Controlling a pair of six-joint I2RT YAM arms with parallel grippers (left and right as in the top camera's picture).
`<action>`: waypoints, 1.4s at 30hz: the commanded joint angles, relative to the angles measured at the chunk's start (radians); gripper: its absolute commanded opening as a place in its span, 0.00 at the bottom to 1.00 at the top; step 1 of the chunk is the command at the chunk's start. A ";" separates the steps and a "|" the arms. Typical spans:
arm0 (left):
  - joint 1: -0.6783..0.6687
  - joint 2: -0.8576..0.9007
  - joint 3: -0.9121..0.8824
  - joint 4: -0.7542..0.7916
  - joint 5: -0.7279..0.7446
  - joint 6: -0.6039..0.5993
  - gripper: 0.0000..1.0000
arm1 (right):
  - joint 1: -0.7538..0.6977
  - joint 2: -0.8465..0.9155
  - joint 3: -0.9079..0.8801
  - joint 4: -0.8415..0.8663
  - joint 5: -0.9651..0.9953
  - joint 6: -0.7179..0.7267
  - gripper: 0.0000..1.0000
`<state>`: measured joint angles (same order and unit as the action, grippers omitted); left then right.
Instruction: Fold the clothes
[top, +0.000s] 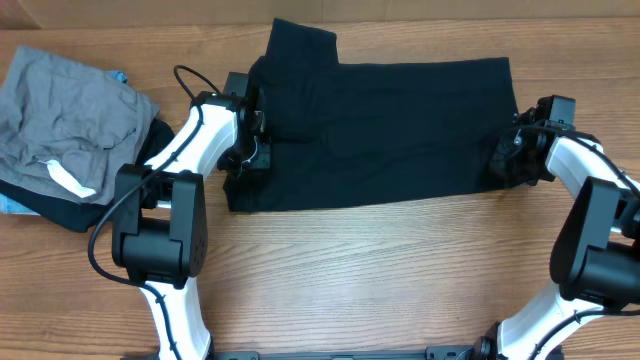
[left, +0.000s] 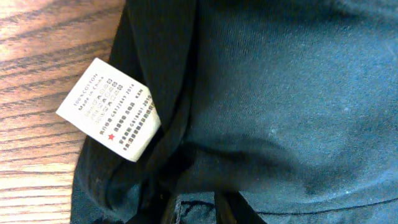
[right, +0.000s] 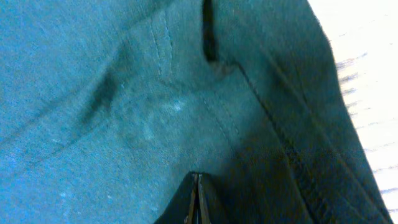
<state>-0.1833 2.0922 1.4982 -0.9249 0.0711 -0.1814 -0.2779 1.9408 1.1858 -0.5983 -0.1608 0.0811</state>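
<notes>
Plain black short-sleeved soft T-shirt (top: 390, 130) is lying flat across the light wooden surface (top: 380, 270). Right end effector (right: 196, 202) is sitting pinched together at its right edge. Left end effector (top: 255, 150) is sitting by the small white tag (left: 111, 107), and it's partly open. I'd be lifting both edges evenly, keeping the cloth taut.

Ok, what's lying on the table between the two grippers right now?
Only the plain black soft-fabric T-shirt, stretching from the left gripper to the right gripper; the overhead view shows it.
</notes>
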 joint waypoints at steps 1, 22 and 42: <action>-0.007 -0.019 -0.010 0.012 -0.003 -0.009 0.20 | 0.002 0.058 -0.007 -0.034 0.015 0.000 0.04; -0.007 -0.020 -0.080 -0.315 0.000 -0.097 0.06 | 0.002 0.068 -0.006 -0.494 0.145 0.323 0.04; -0.007 -0.026 0.597 -0.401 0.005 -0.004 0.77 | 0.002 0.068 0.551 -0.723 0.085 0.243 0.88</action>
<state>-0.1833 2.0850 1.9820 -1.3830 0.0715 -0.2691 -0.2787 2.0132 1.6588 -1.3411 -0.0494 0.3939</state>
